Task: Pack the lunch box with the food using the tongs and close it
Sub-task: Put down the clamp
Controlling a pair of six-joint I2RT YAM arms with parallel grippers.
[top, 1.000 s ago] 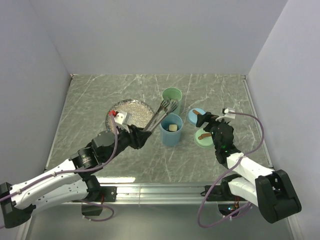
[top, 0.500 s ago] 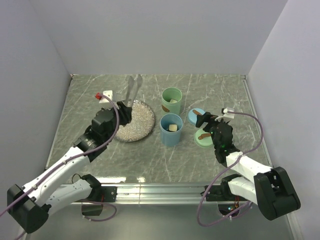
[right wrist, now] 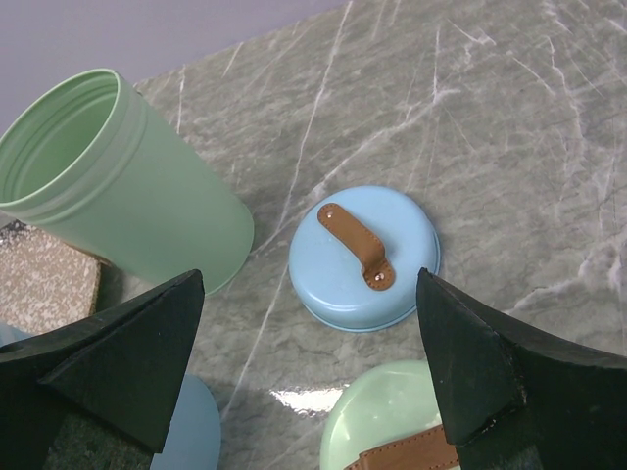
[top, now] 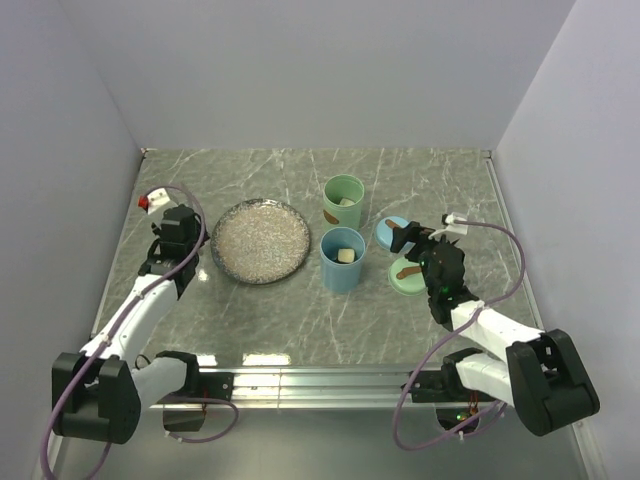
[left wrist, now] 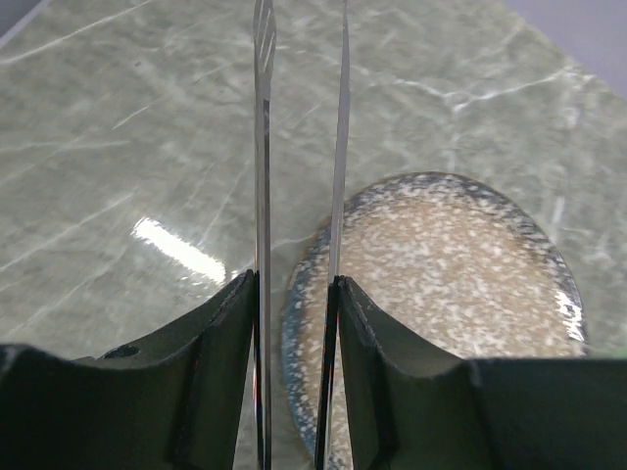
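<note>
The lunch box stands as two open cups, a green one and a blue one, each with a pale piece of food inside. Their lids lie to the right: the blue lid and the green lid, each with a brown handle. My left gripper is shut on the silver tongs, whose two arms reach forward over the table left of the plate. The right gripper hangs open above the blue lid with nothing in it.
The speckled round plate lies left of the cups with no food on it. My left arm runs along the left wall. The green cup stands close to the right gripper's left finger.
My left arm has swung from beside the cups across the plate to the far left, carrying the tongs. The right arm has stayed put.
</note>
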